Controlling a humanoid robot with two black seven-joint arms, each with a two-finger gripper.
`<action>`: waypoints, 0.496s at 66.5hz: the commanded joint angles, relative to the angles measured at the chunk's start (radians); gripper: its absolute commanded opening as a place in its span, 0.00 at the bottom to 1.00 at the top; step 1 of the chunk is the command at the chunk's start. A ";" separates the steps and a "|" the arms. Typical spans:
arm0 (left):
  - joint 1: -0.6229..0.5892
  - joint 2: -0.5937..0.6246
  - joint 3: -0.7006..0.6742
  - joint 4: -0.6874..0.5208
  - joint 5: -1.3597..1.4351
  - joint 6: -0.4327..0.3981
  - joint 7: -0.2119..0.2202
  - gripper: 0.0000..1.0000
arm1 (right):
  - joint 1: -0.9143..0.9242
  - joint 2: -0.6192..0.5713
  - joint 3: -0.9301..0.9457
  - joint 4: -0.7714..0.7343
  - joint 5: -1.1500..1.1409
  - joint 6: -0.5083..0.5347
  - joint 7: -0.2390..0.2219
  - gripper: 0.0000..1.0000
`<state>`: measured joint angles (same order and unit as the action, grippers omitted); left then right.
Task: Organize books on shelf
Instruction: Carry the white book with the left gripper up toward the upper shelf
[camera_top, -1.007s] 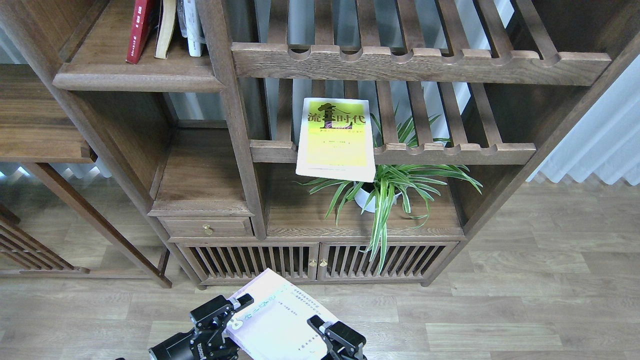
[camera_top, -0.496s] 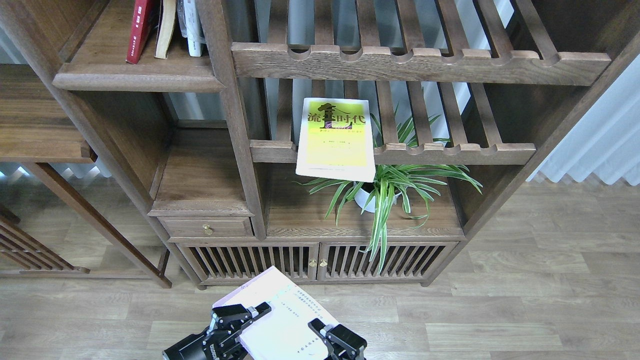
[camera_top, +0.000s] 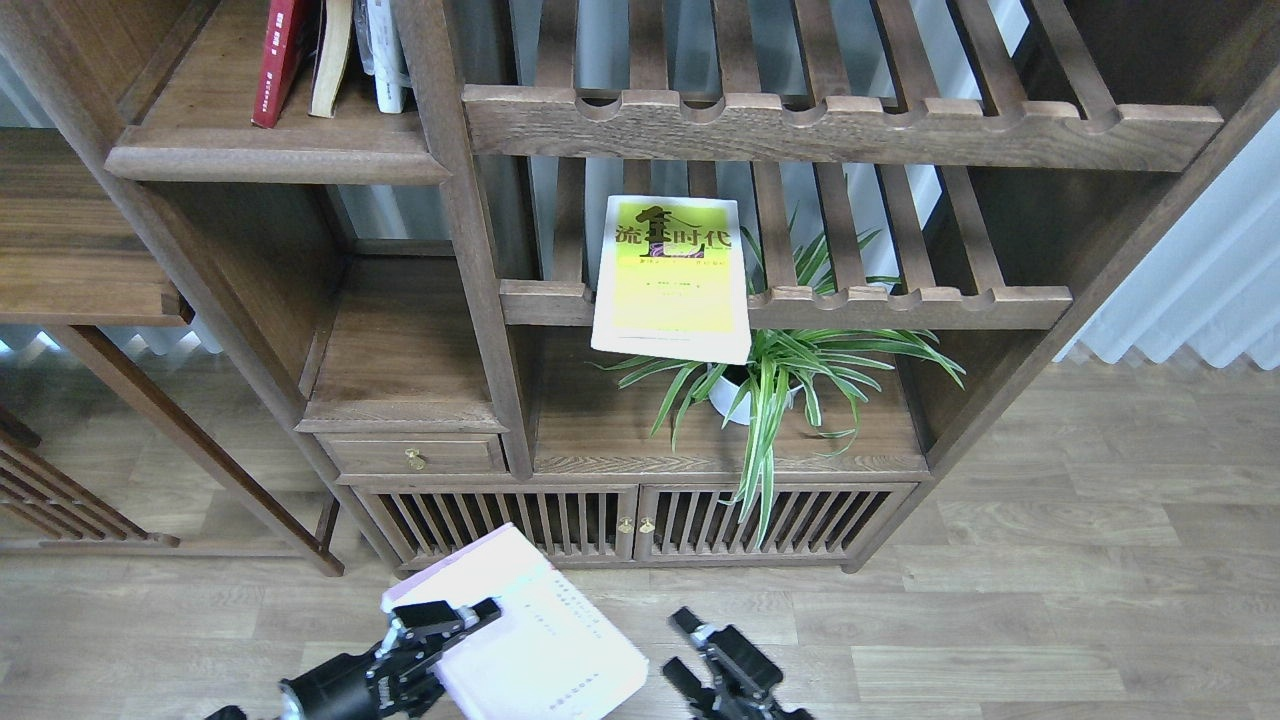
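My left gripper (camera_top: 442, 622) is shut on the left edge of the white book with the lilac edge (camera_top: 535, 640) and holds it low over the floor, in front of the cabinet. My right gripper (camera_top: 682, 650) is open and empty, just right of that book and apart from it. The yellow-green book (camera_top: 672, 275) lies flat on the lower slatted rack, overhanging its front rail. The dark red book (camera_top: 277, 60) leans upright on the solid plank shelf (camera_top: 270, 160) at the upper left, beside two other upright books.
A potted spider plant (camera_top: 770, 375) stands on the cabinet top under the yellow-green book. A ledge with a brass-knobbed drawer (camera_top: 412, 455) is at the left. Slatted cabinet doors (camera_top: 640, 525) are just behind the held book. Wooden floor spreads to the right.
My right gripper has let go of the white book and moved right, away from it. My left gripper has carried the book to the left.
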<state>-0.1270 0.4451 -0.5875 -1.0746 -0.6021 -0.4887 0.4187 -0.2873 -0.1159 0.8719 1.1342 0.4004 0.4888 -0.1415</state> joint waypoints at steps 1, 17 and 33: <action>0.009 0.095 -0.038 -0.022 0.114 0.000 -0.006 0.05 | 0.023 -0.007 0.019 -0.010 0.000 0.000 0.000 0.99; 0.021 0.314 -0.106 -0.076 0.332 0.000 -0.015 0.05 | 0.059 -0.007 0.019 -0.013 -0.002 0.000 -0.001 0.99; 0.158 0.219 -0.535 -0.102 0.757 0.000 -0.166 0.05 | 0.065 -0.007 0.019 -0.017 -0.002 0.000 0.000 0.99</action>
<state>-0.0074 0.7317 -0.9883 -1.1597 0.0303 -0.4887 0.3014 -0.2225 -0.1240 0.8913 1.1211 0.3988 0.4888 -0.1423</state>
